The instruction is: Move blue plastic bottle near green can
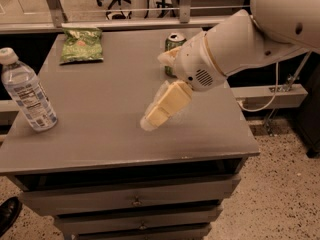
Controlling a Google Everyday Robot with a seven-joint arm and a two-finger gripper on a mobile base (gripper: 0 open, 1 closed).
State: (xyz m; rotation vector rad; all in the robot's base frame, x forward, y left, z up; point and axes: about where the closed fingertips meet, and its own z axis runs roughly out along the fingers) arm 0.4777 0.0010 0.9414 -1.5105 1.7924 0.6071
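Reaching looks to be the step in hand, since nothing has been picked up yet. At the far left the blue plastic bottle [27, 91] stands near the left edge of the grey table [100, 134], white cap up and leaning a little, with nothing touching it. Behind it and further in, a green chip bag [80, 45] lies flat near the back edge (not the task's concern). Around the middle of the tabletop hangs the gripper [161, 109], angled down and to the left, well above the surface and well apart from the bottle; whether it is parted or closed I cannot tell, though it plainly holds nothing. Just behind its wrist, toward the back right, the green can [172, 43] stands upright, partly hidden by the pale arm [235, 39] that comes in from the right. By my reckoning the next move calls for carrying the gripper leftward across the bare stretch of table to the bottle, squaring up to its body and closing on it without tipping it, before any carry back to the can.
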